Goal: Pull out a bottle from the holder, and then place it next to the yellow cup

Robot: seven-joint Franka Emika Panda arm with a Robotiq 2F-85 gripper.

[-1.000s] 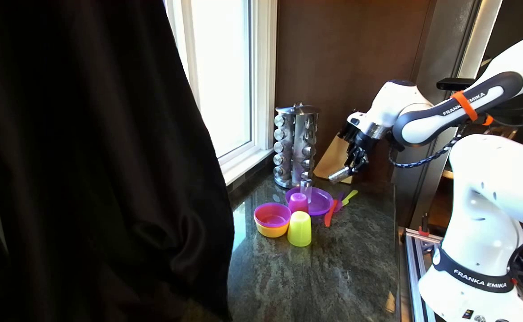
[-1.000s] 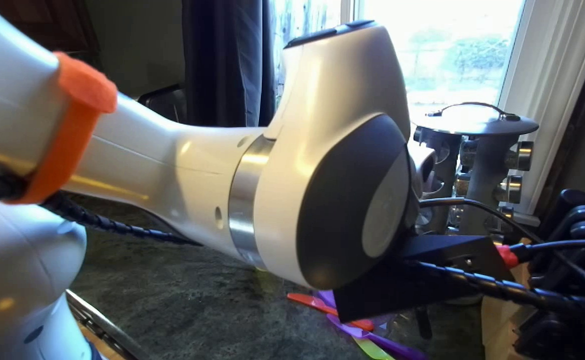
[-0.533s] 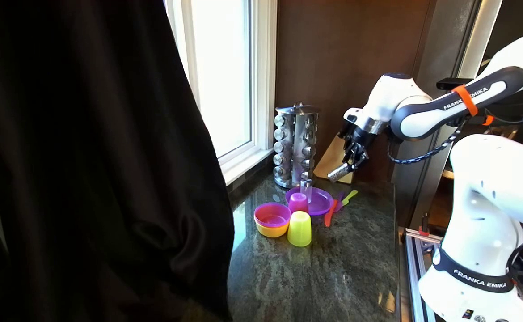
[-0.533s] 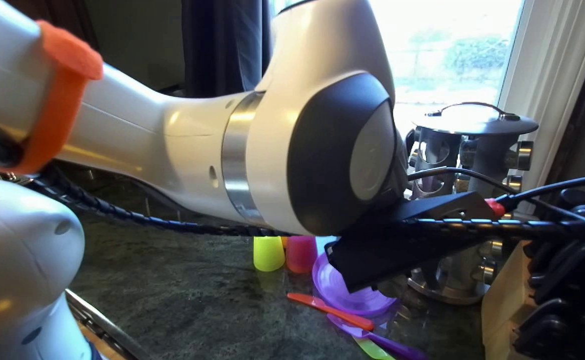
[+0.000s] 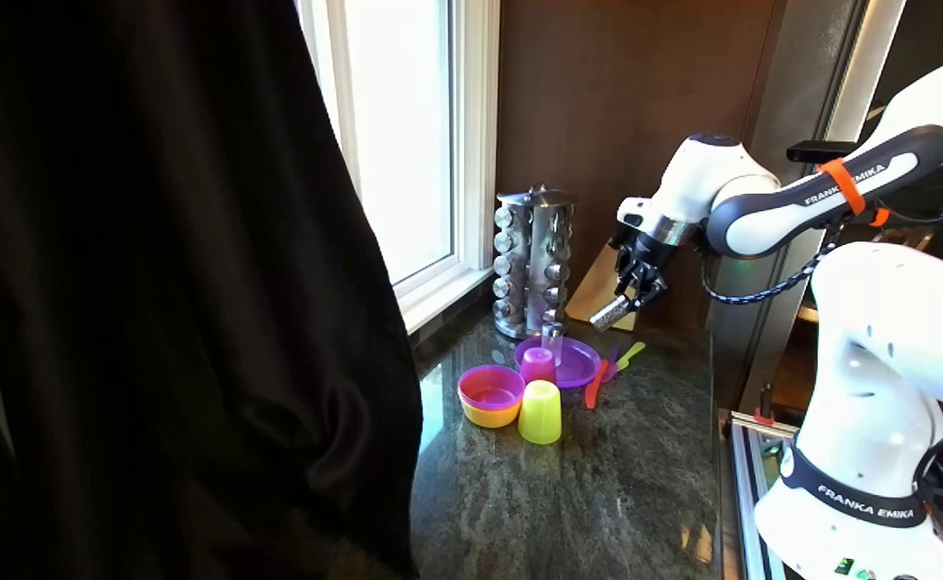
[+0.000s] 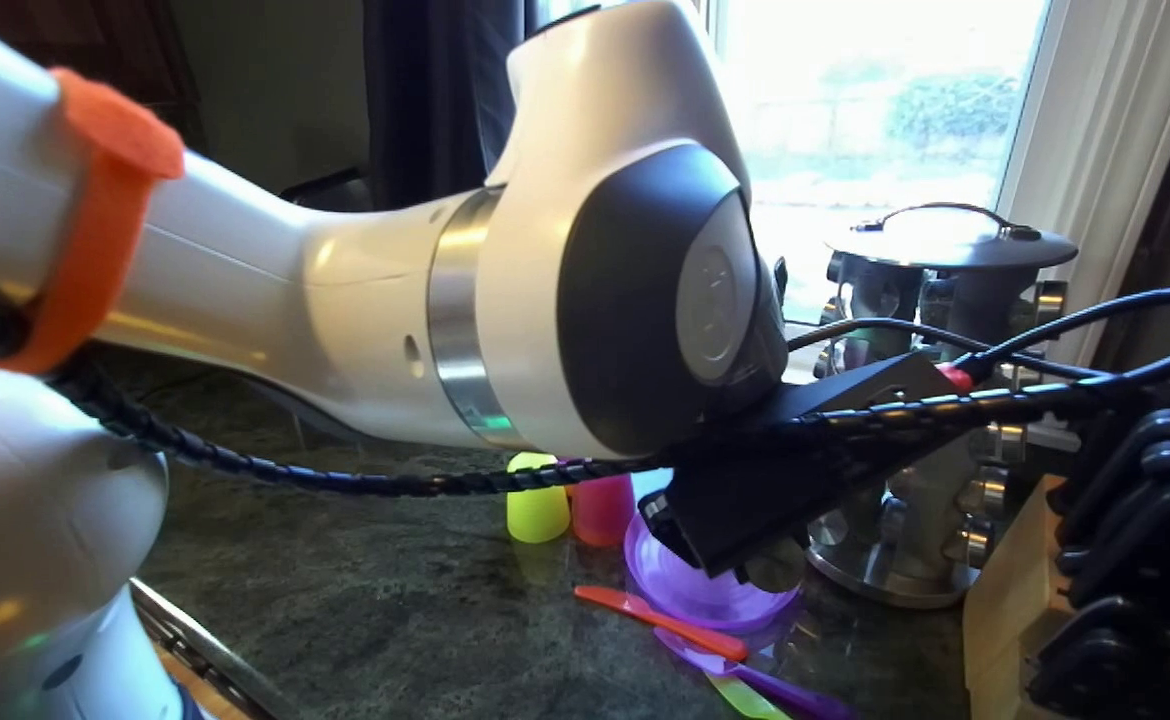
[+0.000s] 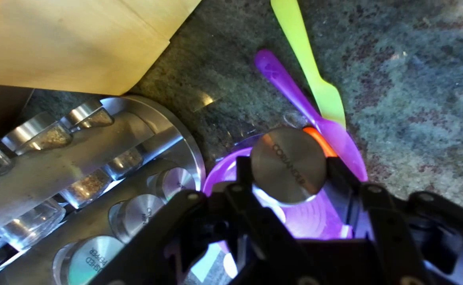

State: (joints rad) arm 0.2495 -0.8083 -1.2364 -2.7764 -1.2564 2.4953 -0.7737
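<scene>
My gripper (image 5: 635,298) is shut on a small bottle (image 5: 611,312), held tilted in the air above the counter. In the wrist view the fingers (image 7: 290,169) clasp the silver cap of the bottle (image 7: 288,164), marked CORIANDER; its body is hidden beneath. The holder (image 5: 546,258), a tall silvery rack with tiers of jars, stands at the back by the window. It also shows in the wrist view (image 7: 69,158). The yellow cup (image 5: 541,412), yellow-green and upside down, stands on the counter nearer that camera, well apart from the gripper. It also shows in an exterior view (image 6: 537,508).
A pink cup (image 5: 537,366) and stacked bowls (image 5: 491,395) stand beside the yellow cup. A purple plate (image 5: 583,369) lies behind, with a clear jar (image 5: 552,345) upright at it. Plastic cutlery (image 5: 592,391) lies alongside. A wooden knife block (image 6: 1015,580) stands near the holder.
The wrist has risen and shifted slightly, still holding the bottle. In an exterior view the arm has moved up and left, uncovering the yellow cup, pink cup and plate. Nothing was let go.
</scene>
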